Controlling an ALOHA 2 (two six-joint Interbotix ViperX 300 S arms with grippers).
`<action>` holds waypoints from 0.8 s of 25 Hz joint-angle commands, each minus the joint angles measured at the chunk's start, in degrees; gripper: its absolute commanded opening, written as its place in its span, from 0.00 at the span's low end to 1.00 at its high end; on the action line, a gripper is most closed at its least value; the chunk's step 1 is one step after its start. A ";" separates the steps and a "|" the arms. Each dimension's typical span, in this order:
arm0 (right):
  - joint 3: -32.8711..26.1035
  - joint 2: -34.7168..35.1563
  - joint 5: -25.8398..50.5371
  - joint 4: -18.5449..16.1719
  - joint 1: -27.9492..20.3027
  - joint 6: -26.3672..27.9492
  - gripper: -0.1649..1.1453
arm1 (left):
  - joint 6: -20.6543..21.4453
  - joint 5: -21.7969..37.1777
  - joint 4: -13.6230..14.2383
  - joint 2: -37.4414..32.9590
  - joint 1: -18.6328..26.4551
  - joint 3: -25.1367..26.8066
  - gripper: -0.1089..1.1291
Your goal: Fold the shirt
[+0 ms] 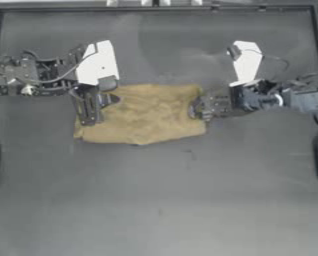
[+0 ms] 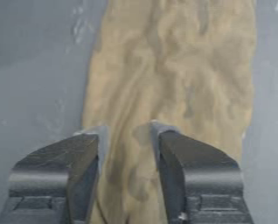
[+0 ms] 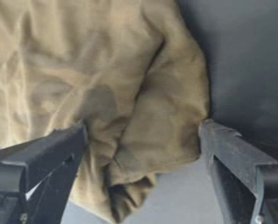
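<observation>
Cloth fills the space between both pairs of fingers. The left gripper (image 2: 126, 144), seen from its own wrist camera, has its two dark jaws spread apart, released, with a strip of the tan, blotchy, soft cloth short-sleeved shirt (image 2: 170, 87) lying flat between them. One dark finger (image 2: 59, 170) sits just over the shirt's edge, partly above the bare dark grey table (image 2: 36, 87); the other finger (image 2: 199, 175) is over the cloth itself. Past the fingertips, the shirt runs away as a long wrinkled band with table showing along both sides.

The right gripper (image 3: 142, 131) also has its jaws held wide apart, grasping nothing. Between them lies a rounded, bunched fold at the shirt's (image 3: 106, 78) end, its lowest corner curling onto the table (image 3: 241, 65). One finger (image 3: 48, 162) rests close against the cloth; the other finger (image 3: 234, 153) touches its edge at the tip, the rest over bare table. Beyond the fingertips, the cloth spreads out in soft creases.

From above, the shirt (image 1: 145, 115) lies as a compact, roughly rectangular folded shape on the table (image 1: 162, 200), toward the far half. The left gripper (image 1: 89, 107) sits at one short end of it and the right gripper (image 1: 203, 107) at the opposite end, the two facing each other across the cloth.
</observation>
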 commanded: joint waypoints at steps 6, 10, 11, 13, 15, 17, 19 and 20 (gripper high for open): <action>-1.67 1.67 -0.53 3.16 1.85 -0.09 0.89 | -0.09 -0.35 0.00 0.53 0.00 -0.70 0.64; -2.64 3.16 -0.09 3.69 2.46 0.00 0.69 | -0.09 -0.18 0.00 0.35 0.00 -1.05 0.64; -2.99 3.60 0.62 3.69 2.55 -0.09 0.57 | -0.18 -0.18 0.00 0.35 -0.09 -0.97 0.64; -3.43 4.22 1.32 3.34 2.81 -0.26 0.24 | -0.26 -0.18 -0.09 0.44 0.00 -0.97 0.64; -3.78 4.31 1.58 2.72 3.08 -0.35 0.01 | -0.35 -0.18 -0.18 0.44 -0.09 -0.88 0.64; -3.78 4.13 2.37 1.93 3.08 -0.35 0.09 | -0.35 -0.18 -0.35 0.44 -0.09 -0.70 0.64; -3.78 3.87 2.81 1.49 3.08 -0.35 0.21 | -0.53 -0.35 -0.35 0.53 -0.09 -0.70 0.64; -3.78 3.78 2.99 1.32 3.16 -0.35 0.21 | -0.53 -0.53 -0.35 0.70 -0.26 -0.70 0.64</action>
